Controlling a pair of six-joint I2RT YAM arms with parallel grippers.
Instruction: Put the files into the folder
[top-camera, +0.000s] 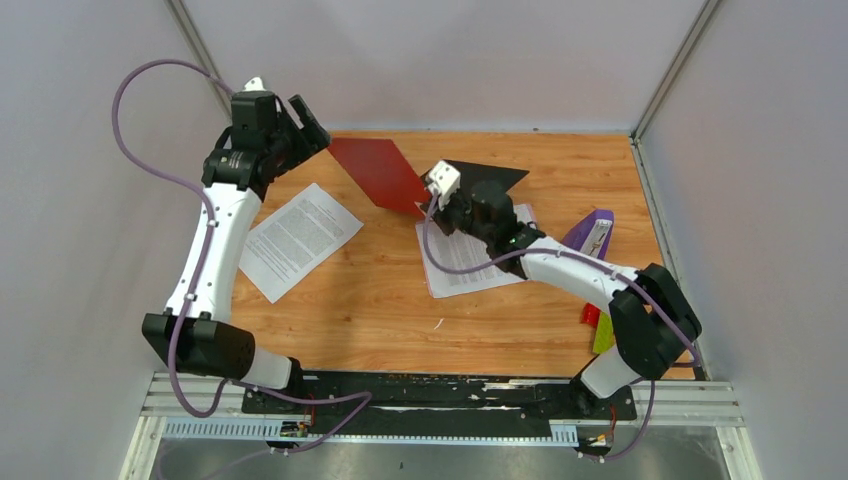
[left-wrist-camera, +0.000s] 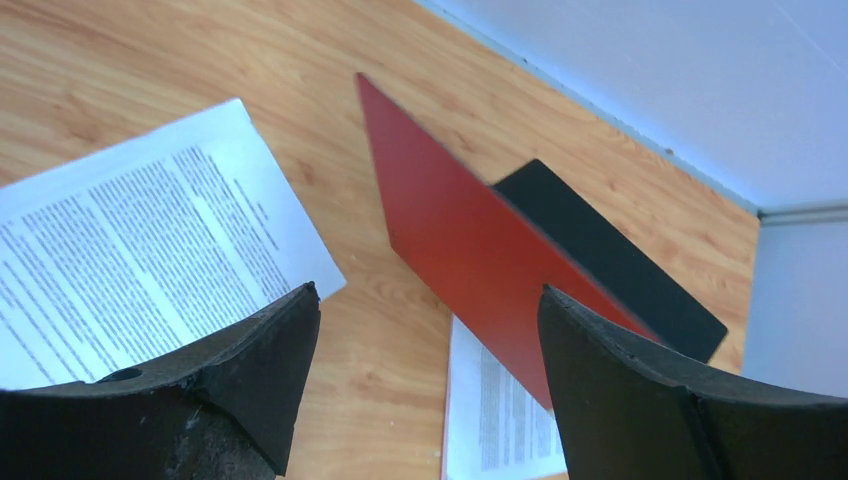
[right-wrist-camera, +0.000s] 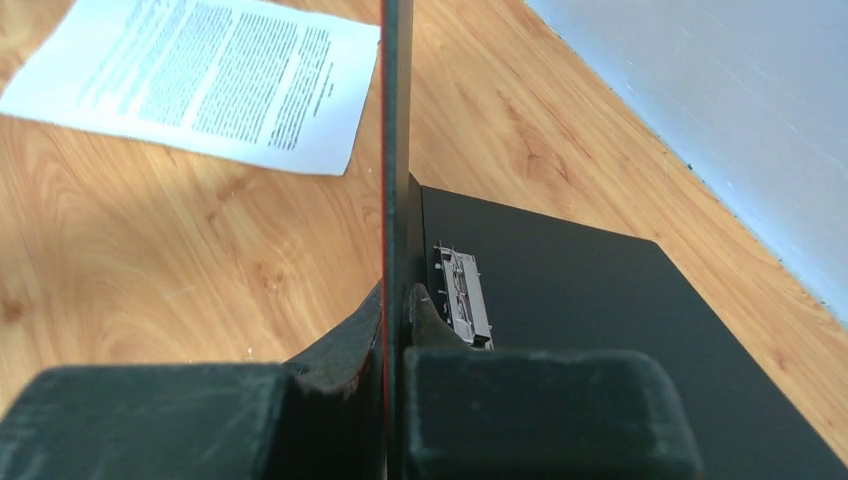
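Wooden counter (top-camera: 380, 300): my right fingers (right-wrist-camera: 345, 340) pinch the folder (top-camera: 378, 170) by its raised red cover; my left fingers (left-wrist-camera: 270, 350) spread, empty, nearest that cover, the loose file (top-camera: 298, 240) lying base-side of them

Left arm arched up at far left; left gripper (top-camera: 310, 125) tilted down, jaws wide apart. Right arm stretched low toward centre; right gripper (top-camera: 432, 207) pinched tight on the folder (top-camera: 375, 170) cover.
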